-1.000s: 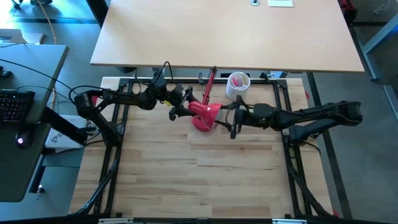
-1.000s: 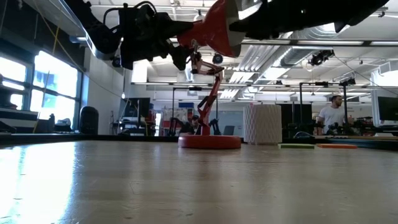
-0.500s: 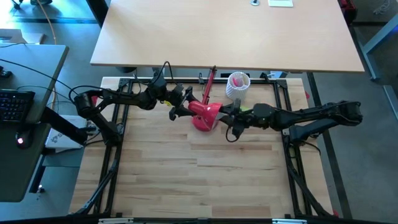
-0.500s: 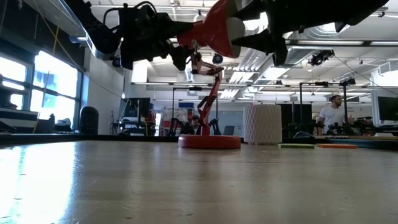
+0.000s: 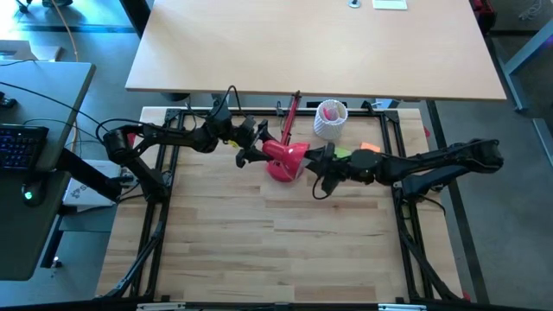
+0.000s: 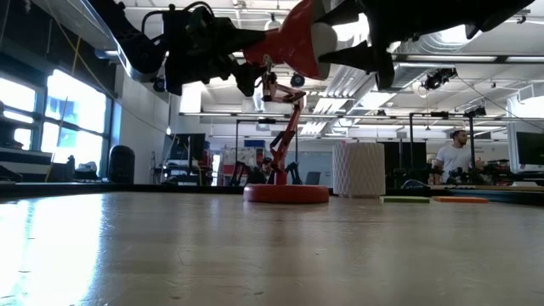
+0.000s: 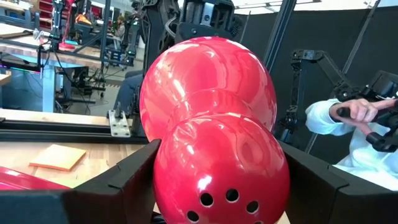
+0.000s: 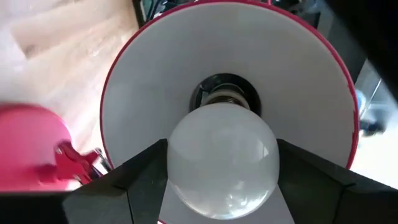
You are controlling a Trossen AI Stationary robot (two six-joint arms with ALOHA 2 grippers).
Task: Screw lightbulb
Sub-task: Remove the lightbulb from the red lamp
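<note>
Two grippers meet at the red lamp shade [image 5: 284,159]; left gripper [image 7: 214,186] clasps its back; right gripper [image 8: 221,171] grips the lightbulb [image 8: 222,160] inside, at the socket; white pen cup [image 5: 329,118] stands just behind.

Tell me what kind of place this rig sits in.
Probably a robotics lab or workshop: exposed ceiling ducts, a person at a bench, a computer keyboard beside the wooden table.
</note>
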